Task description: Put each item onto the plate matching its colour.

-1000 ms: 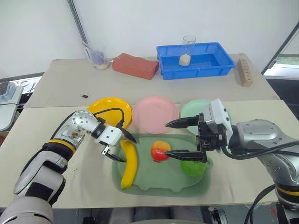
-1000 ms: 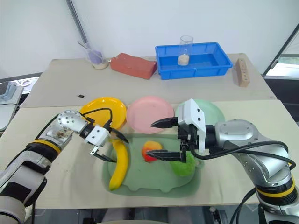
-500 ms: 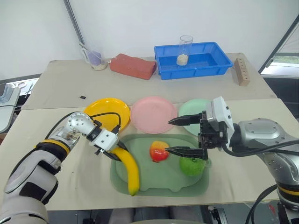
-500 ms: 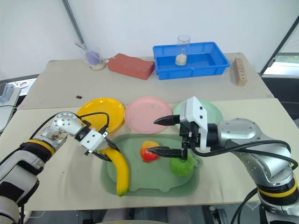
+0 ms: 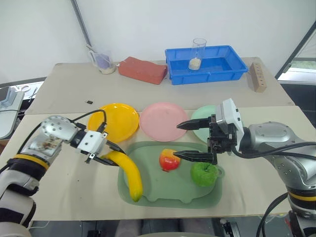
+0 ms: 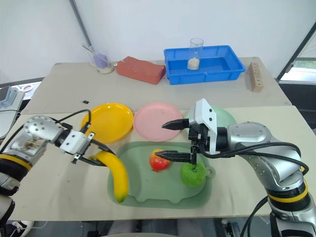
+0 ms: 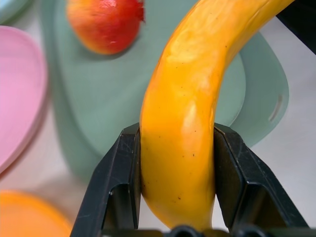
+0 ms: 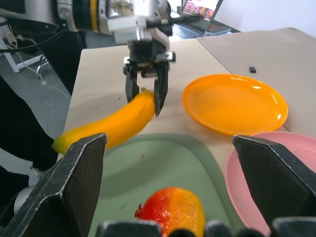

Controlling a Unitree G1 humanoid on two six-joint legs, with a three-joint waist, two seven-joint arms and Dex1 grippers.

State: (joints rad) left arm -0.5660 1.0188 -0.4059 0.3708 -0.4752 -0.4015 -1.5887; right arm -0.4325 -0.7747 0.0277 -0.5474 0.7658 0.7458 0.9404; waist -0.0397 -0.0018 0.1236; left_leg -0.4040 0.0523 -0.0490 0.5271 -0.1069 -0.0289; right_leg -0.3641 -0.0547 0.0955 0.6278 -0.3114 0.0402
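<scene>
tray (image 5: 163,195) holds both apples (image 5: 169,160), left hand (image 5: 101,153) clamps banana (image 5: 127,173), right hand (image 5: 191,140) spread.

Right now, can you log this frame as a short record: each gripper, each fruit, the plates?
left gripper: shut on banana, one end gripped, far end over the tray
right gripper: open, above red apple
red apple: on tray
green apple: on tray
yellow plate: empty
pink plate: empty
green plate: partly hidden, nothing seen on it
</scene>
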